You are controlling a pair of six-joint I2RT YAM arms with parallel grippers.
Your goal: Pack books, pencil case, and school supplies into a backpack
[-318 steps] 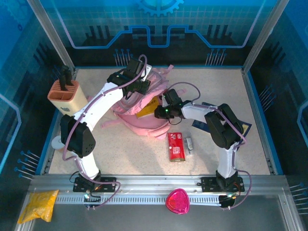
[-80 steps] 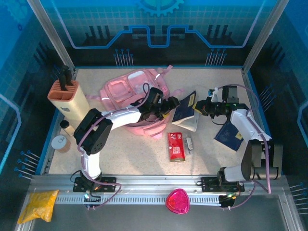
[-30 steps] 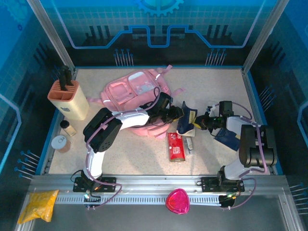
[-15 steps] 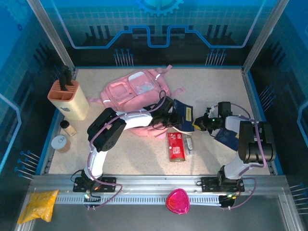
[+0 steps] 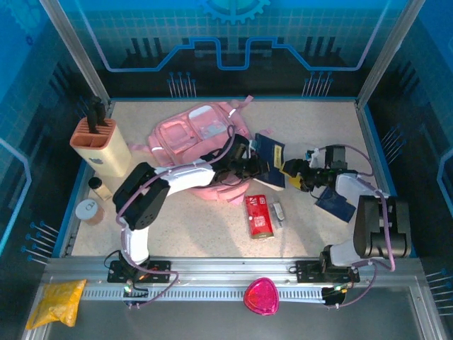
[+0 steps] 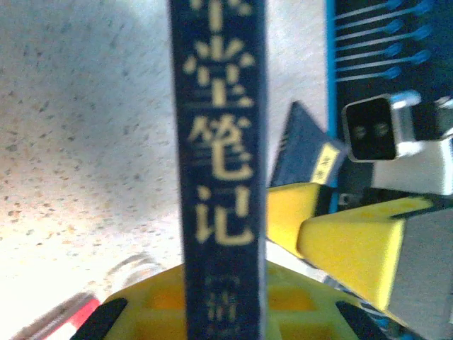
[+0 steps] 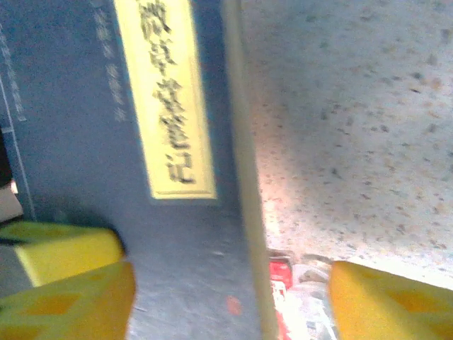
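The flat dark navy-blue book with yellow lettering (image 5: 270,154) is held up off the table, tilted with its cover facing up, just right of the large soft pink backpack with clear front pockets (image 5: 195,134), between the 2 arms. The left gripper (image 5: 253,168) reaches across the backpack's right side. In its wrist view the book's spine runs straight down between the jaws, so I judge it is clamped on the book and doing the holding.

The right gripper (image 5: 292,174) is on the side of the book away from the backpack, with its jaws spread. 1 yellow finger (image 7: 64,283) lies against the cover, and the other stands clear of the book's edge with bare table between them. That looks like a move to grip the book's far edge, probably so it can go into the bag edge-first. I cannot tell whether the backpack's mouth is open.

A 2nd flat navy-blue book (image 5: 333,205) lies farther right of the backpack, partly under the right arm. Nearer the arm bases than the backpack's right corner lie the glossy red oblong pencil case (image 5: 258,216) and, just beside it, the small grey-white oblong piece (image 5: 278,211), both yet to be packed.
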